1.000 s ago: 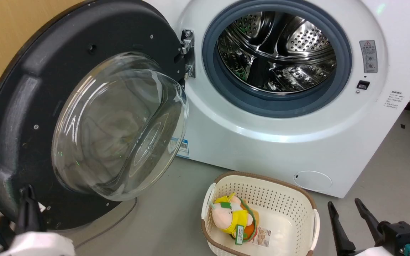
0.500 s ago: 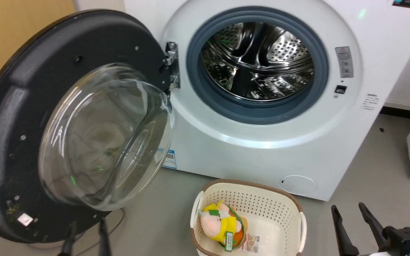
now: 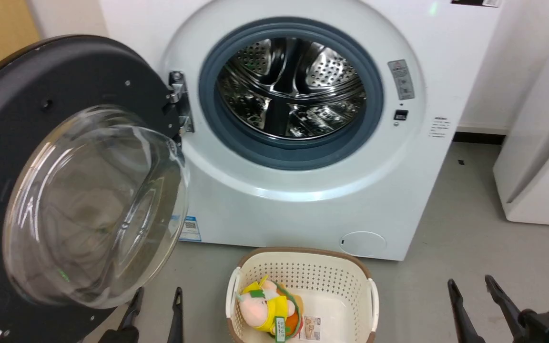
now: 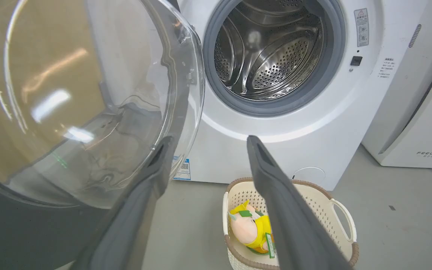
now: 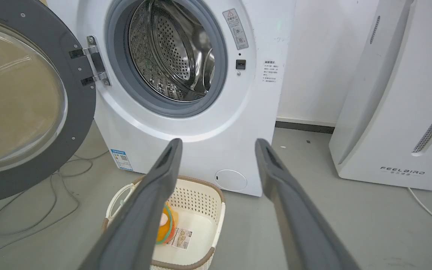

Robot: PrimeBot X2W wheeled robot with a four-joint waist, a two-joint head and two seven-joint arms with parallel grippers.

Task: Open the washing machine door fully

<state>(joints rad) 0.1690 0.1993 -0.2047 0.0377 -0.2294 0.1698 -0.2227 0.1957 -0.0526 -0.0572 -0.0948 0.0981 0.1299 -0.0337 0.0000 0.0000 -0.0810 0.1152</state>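
Note:
The white washing machine (image 3: 303, 209) stands ahead with its steel drum (image 3: 291, 90) exposed inside the grey gasket. Its round black door (image 3: 26, 95) is swung wide to the left on its hinge (image 3: 179, 102), the clear glass bowl (image 3: 93, 205) bulging toward me. My left gripper (image 3: 157, 291) is open at the bottom, just right of the door's lower rim and apart from it; in the left wrist view its fingers (image 4: 272, 180) frame the machine's white front and the basket. My right gripper (image 3: 470, 283) is open at the lower right, holding nothing.
A cream perforated basket (image 3: 303, 267) with a plush toy (image 3: 262, 309) sits on the grey floor in front of the machine. A white appliance (image 3: 546, 143) stands at the right. A thin cable (image 5: 32, 221) lies on the floor under the door.
The camera has shifted, sliding the whole scene left and down. My left gripper has come away from the door's lower edge and now sits right of it. The right gripper has moved a little.

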